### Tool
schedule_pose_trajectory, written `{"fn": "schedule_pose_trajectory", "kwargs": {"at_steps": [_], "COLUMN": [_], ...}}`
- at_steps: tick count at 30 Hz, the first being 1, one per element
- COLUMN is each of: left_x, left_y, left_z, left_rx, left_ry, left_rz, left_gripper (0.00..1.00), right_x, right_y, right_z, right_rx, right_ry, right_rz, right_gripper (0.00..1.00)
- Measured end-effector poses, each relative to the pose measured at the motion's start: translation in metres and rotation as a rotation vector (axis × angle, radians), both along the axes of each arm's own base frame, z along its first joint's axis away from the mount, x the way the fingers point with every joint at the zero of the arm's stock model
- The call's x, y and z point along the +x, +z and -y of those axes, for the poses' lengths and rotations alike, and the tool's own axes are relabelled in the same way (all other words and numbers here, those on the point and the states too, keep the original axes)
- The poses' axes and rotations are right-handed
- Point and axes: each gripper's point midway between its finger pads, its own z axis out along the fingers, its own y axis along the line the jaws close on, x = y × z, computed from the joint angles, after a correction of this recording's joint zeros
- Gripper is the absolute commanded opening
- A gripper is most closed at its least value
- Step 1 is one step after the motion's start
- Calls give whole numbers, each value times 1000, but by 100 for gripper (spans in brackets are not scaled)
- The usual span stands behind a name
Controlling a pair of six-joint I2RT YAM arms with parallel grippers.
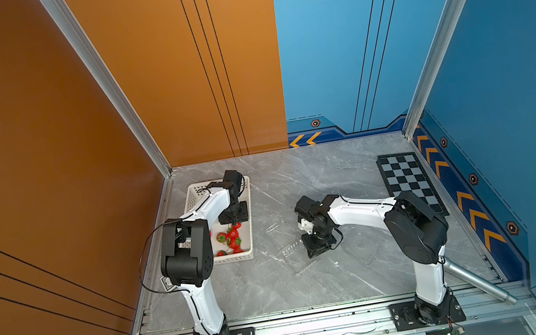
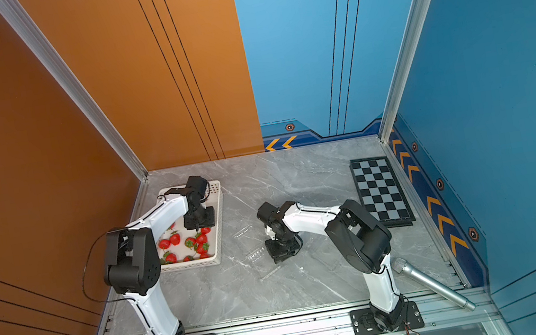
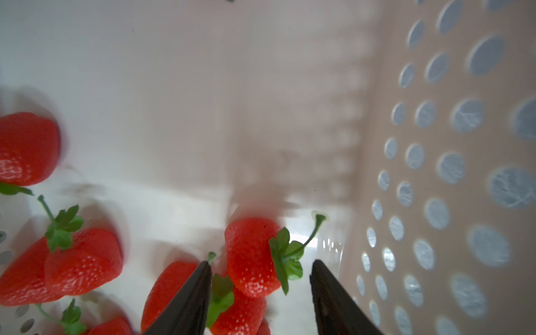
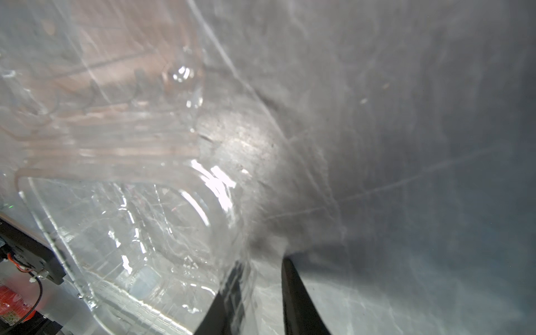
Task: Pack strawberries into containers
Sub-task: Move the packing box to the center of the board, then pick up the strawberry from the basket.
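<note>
Picking stage, I judge: my left claw (image 3: 261, 262) straddles a strawberry (image 3: 249, 258) in the white basket (image 3: 174, 116), jaws apart, my right claw (image 4: 262, 261) clamped on the wall of the empty container (image 4: 130, 232); next, close gently and lift clear.

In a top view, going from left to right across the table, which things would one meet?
Basket holding strawberries → container → right gripper → checkerboard.

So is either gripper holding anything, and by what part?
Right gripper pinches the clear container by its wall; left gripper, open, straddles a strawberry, holding nothing.
</note>
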Motion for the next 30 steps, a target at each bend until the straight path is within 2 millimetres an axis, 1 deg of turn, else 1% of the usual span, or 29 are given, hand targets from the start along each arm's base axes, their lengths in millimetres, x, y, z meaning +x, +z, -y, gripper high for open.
{"fn": "schedule_pose_trajectory", "kwargs": {"at_steps": [6,11,15,22,30], "left_x": [0,1,1,-3,-3], "left_y": [0,0,-5,-25,-26], "left_z": [-3,-11,-16,-15,-12], "left_rx": [4,10,13,17,6], "left_ry": [-13,-16,-11,-29,-37], "left_rz": [-2,-6,-18,-73,-74], "left_gripper": [58,58,58,57,56], "right_x": [1,1,1,3,5], "right_y": [0,0,0,1,1], "right_z": [0,0,-1,-3,-4], "right_rx": [8,8,9,17,25], "right_ry": [-4,-4,-4,-4,-4], "right_rz": [-1,-1,-2,5,13], "right_gripper": [27,27,27,27,27]}}
